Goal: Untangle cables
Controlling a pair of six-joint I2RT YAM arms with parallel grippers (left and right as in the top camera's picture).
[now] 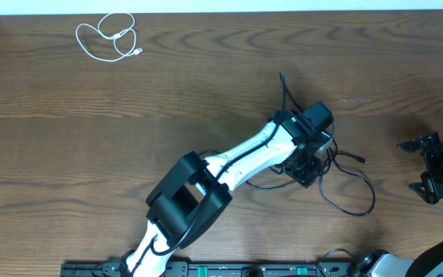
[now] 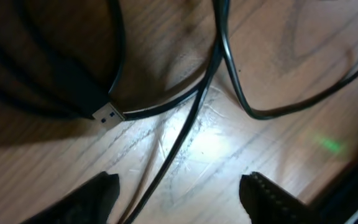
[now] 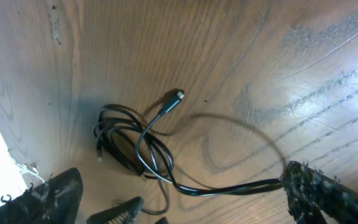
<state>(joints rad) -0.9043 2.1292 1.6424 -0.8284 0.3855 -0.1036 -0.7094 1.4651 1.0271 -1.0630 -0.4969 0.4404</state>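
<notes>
Left pincer [image 2: 180,185] seemingly astride black cable [image 2: 219,45]

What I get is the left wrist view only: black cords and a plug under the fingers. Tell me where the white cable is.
Observer: The white cable lies loosely looped at the overhead's top left on the table, far from your left gripper.
Operator: Report the right gripper.
Observer: The right gripper stands open near the table's right edge.
Operator: Say what its camera shows.
Observer: A coiled black cable on the wood, one strand running up beside a finger; touching or not, I cannot tell.
</notes>
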